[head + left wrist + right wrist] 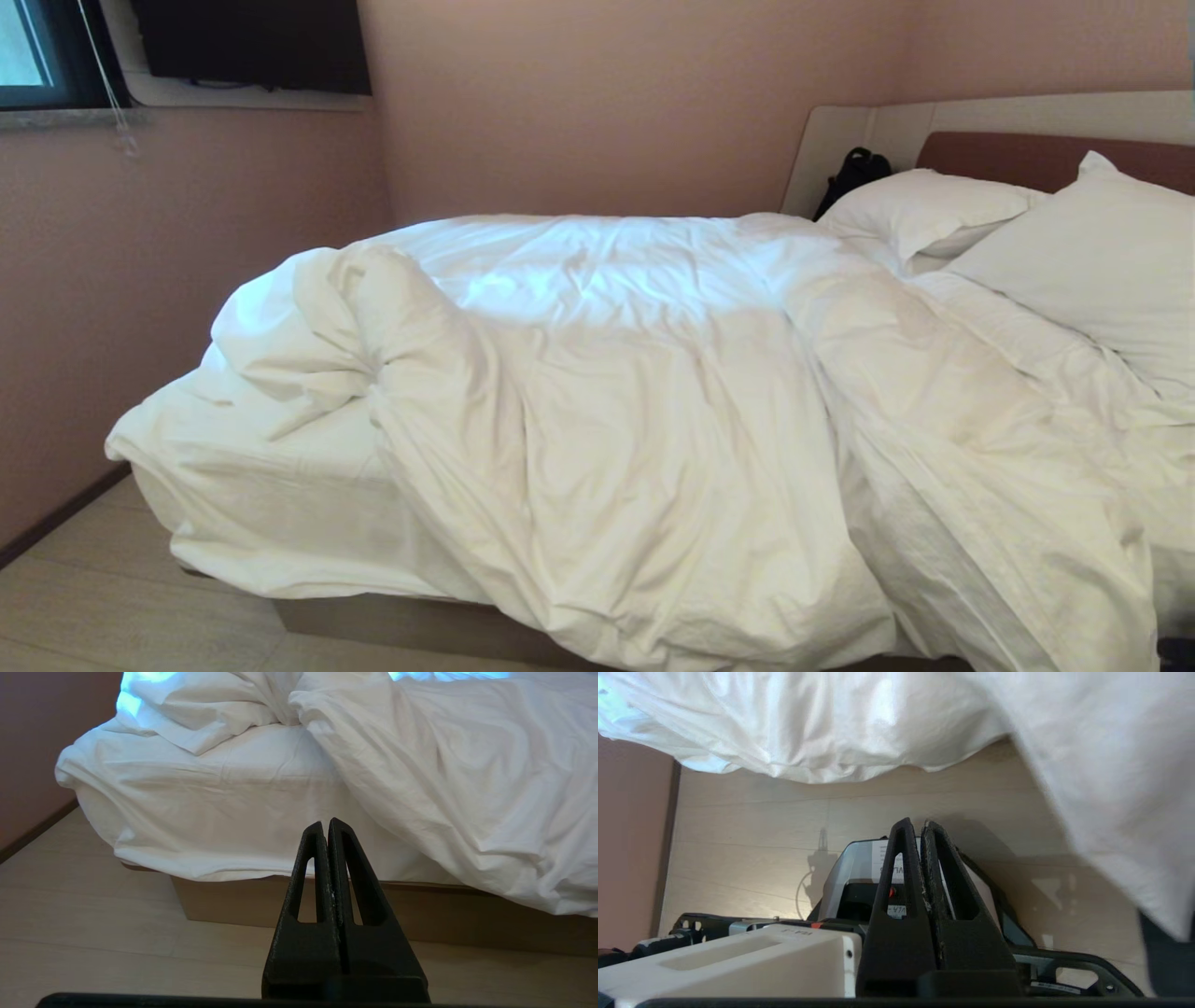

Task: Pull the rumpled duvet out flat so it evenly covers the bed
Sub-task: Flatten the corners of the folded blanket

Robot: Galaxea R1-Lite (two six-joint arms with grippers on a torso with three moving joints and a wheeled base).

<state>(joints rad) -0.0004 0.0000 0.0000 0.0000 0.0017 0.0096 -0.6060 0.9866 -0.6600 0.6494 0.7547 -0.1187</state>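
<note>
Likely to slip: both end effectors pressed together, pinching nothing, so any tug now gets no cloth. Could also snag the sheet [219, 807] instead. Duvet [653, 420] bunched across the bed [289, 905], ahead of left end effector [326, 822], well apart; draped just beyond right end effector [916, 822].
</note>
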